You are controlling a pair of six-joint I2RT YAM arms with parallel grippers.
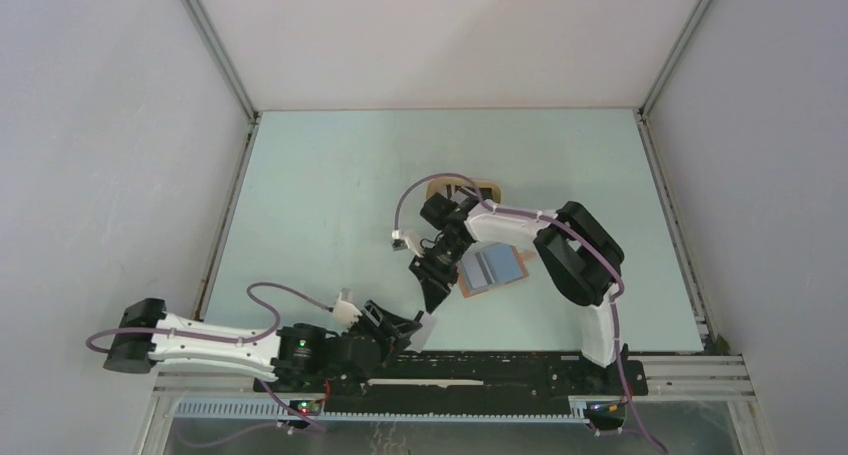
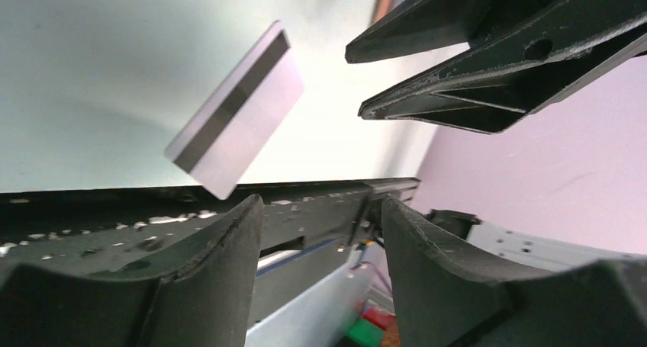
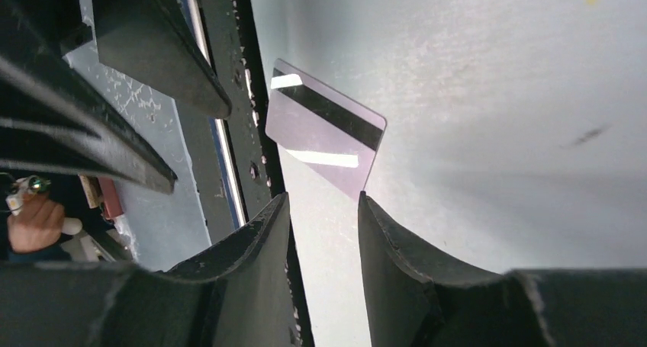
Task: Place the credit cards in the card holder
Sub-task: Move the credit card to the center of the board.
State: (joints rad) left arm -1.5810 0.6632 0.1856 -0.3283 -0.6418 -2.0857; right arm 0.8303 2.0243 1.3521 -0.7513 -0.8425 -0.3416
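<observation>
Whitish plastic with one dark stripe along a long side: a single credit card (image 2: 236, 110) shows near the front edge of the pale green bench (image 1: 330, 195), and neither arm has hold of it. The left fingers (image 2: 206, 263) are spread wide with nothing between them. In the left wrist view the card sits beyond their tips, up and to the left of the gap, and its lower corner overlaps the dark rail at the bench's edge. The right fingers (image 3: 412, 271) are parted too, by a narrower gap, and also grip nothing. In the right wrist view the card lies ahead of their tips, with its nearest corner reaching down to the tip of one finger; I cannot tell whether they touch. I also cannot tell whether the card lies flat on the bench or is tilted above it.

From above, the two sets of fingers point toward each other with the card between them, just beside the left tips and a little nearer the arm bases than the right tips. The card holder (image 1: 493, 268) lies open on the bench, its light blue pockets up and a brown leather border showing, just beside the right wrist and apart from the card. Farther back, an oval beige tray (image 1: 487, 188) is partly hidden by the right arm.
</observation>
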